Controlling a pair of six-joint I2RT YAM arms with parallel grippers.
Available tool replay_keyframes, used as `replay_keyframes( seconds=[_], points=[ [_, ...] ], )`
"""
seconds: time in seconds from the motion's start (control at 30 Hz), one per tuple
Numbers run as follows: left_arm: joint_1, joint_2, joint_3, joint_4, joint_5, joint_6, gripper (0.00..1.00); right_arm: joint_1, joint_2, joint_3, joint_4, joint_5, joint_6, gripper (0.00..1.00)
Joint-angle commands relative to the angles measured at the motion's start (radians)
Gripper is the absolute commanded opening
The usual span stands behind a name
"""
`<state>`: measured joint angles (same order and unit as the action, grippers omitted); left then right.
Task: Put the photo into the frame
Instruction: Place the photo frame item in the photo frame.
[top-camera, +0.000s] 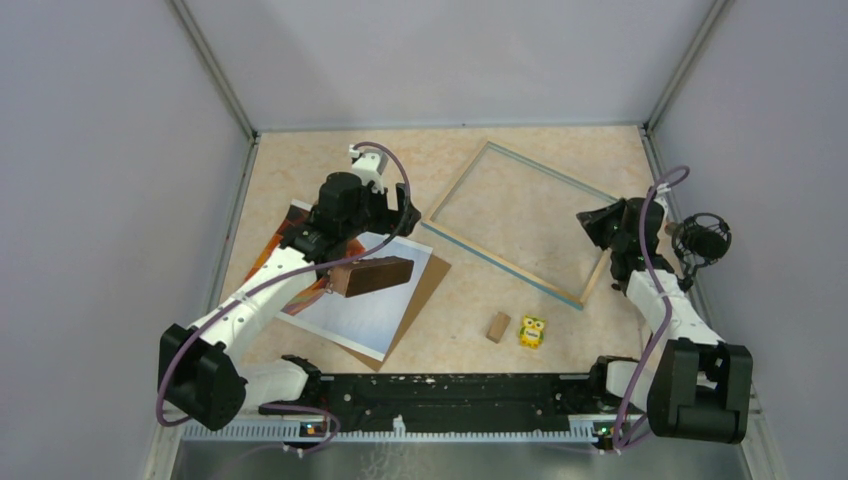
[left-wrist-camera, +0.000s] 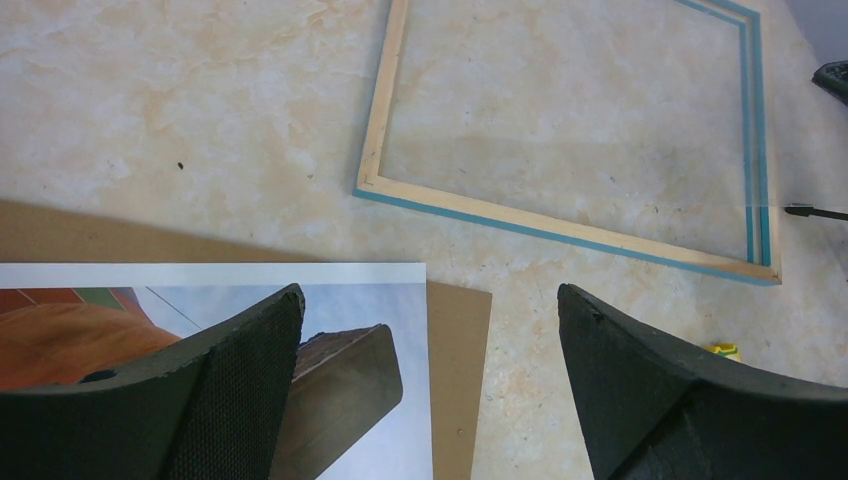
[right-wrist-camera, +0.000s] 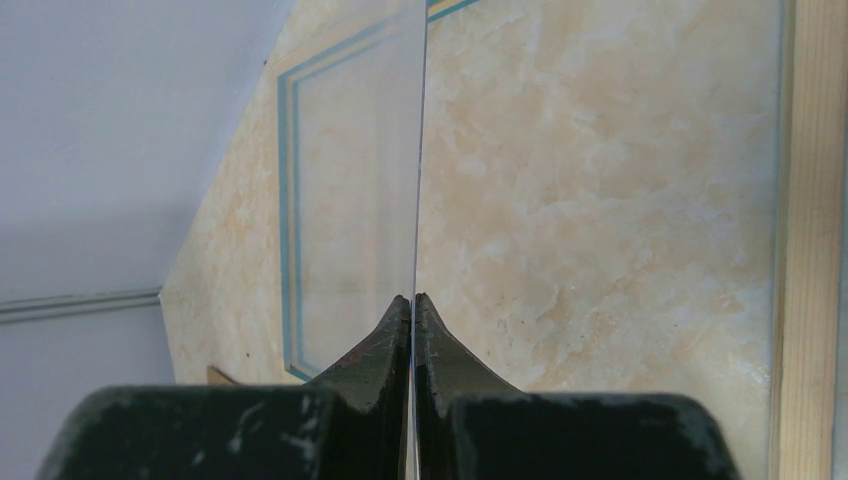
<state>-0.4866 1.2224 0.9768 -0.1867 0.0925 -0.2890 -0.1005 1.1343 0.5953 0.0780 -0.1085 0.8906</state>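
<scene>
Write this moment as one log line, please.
left gripper: open over photo | right gripper: shut on clear pane | photo: on brown board, not in frame | dark brown block: on photo

The left arm (top-camera: 262, 290) and right arm (top-camera: 665, 300) are made of white links and black joints, with purple cables (top-camera: 405, 185) looped alongside. The left gripper (left-wrist-camera: 430, 300) is black and mesh-padded.

Nothing is showing any text, label, brand or number clearly enough to read. The small yellow block (top-camera: 531, 331) is carrying a printed design, too small to make out.
</scene>
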Motion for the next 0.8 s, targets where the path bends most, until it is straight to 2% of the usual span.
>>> replay_keyframes(
  seconds=[0.0,0.77],
  points=[
    [-0.001,-0.001,-0.005,0.042,0.012,-0.006,0.98,-0.009,-0.013,0.011,-0.004,-0.02,-0.02,0.0],
    [0.0,0.003,-0.004,0.042,0.016,-0.004,0.99,-0.039,-0.021,0.014,-0.035,-0.043,-0.046,0.0]
  ],
)
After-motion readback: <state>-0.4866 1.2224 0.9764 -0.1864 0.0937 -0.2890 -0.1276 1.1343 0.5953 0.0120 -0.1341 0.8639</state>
